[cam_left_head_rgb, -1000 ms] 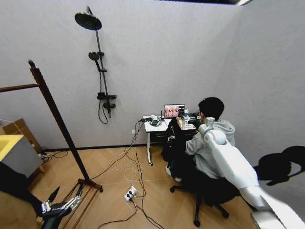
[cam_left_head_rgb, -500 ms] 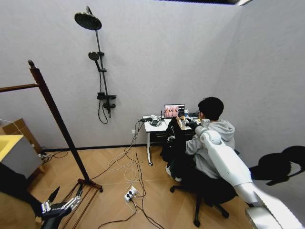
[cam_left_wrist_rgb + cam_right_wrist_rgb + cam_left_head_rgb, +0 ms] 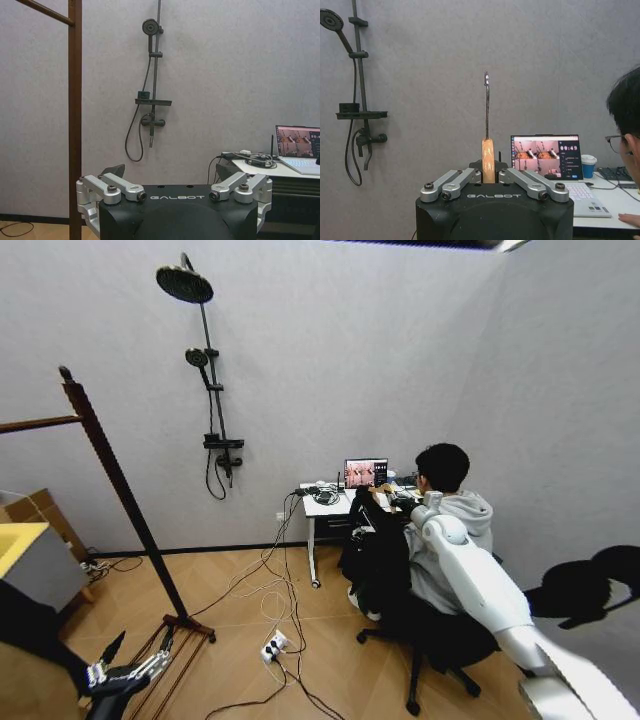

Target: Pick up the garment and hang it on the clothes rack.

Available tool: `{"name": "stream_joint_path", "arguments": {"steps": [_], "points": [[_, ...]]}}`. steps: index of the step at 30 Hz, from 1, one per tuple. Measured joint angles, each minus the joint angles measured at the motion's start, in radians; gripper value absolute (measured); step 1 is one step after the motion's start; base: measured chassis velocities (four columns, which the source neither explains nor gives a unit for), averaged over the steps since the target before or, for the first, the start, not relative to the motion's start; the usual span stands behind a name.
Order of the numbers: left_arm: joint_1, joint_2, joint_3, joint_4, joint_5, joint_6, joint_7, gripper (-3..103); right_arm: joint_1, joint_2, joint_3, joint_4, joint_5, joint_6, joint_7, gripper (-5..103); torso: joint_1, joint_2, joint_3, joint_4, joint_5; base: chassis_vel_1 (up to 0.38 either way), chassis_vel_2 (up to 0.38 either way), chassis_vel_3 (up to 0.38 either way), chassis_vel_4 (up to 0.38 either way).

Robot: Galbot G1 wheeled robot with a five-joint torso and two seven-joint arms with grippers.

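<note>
Two pincers: left pincer [image 3: 118,672] at lower left of the head view, right pincer [image 3: 488,176] clamped on one wooden hanger [image 3: 488,167]. One black garment [image 3: 380,560] right of centre. One clothes rack [image 3: 112,472] at left, one upright in frame. One shower set [image 3: 205,370] with two heads. One table [image 3: 327,505], one laptop [image 3: 366,473], one power strip [image 3: 271,648], one office chair [image 3: 435,640].

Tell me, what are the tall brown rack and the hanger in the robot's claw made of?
The tall reddish-brown clothes rack looks like dark stained wood, with a smooth, straight upright. The light hanger looks like pale bare wood with a thin shiny hook, probably metal. The right gripper is shut on it. The left gripper hangs low.
</note>
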Motion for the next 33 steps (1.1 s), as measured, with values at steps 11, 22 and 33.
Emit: {"name": "stream_joint_path", "arguments": {"steps": [11, 22, 33], "points": [[0.0, 0.0, 0.0, 0.0, 0.0, 0.0, 0.0, 100, -0.117, -0.048, 0.037, 0.285, 0.112, -0.036, -0.002, 10, 0.0, 0.0, 0.0, 0.0001, -0.0002, 0.018, 0.022, 0.015, 0.014], [0.0, 0.0, 0.0, 0.0, 0.0, 0.0, 0.0, 100, -0.149, -0.045, 0.027, 0.495, 0.152, -0.06, -0.034, 10, 0.0, 0.0, 0.0, 0.0001, -0.0002, 0.072, 0.077, 0.083, 0.08], [0.0, 0.0, 0.0, 0.0, 0.0, 0.0, 0.0, 100, -0.137, -0.033, 0.022, 0.509, 0.146, -0.065, 0.01, 10, 0.0, 0.0, 0.0, 0.0004, 0.0, 0.125, 0.125, 0.125, 0.123]]}}
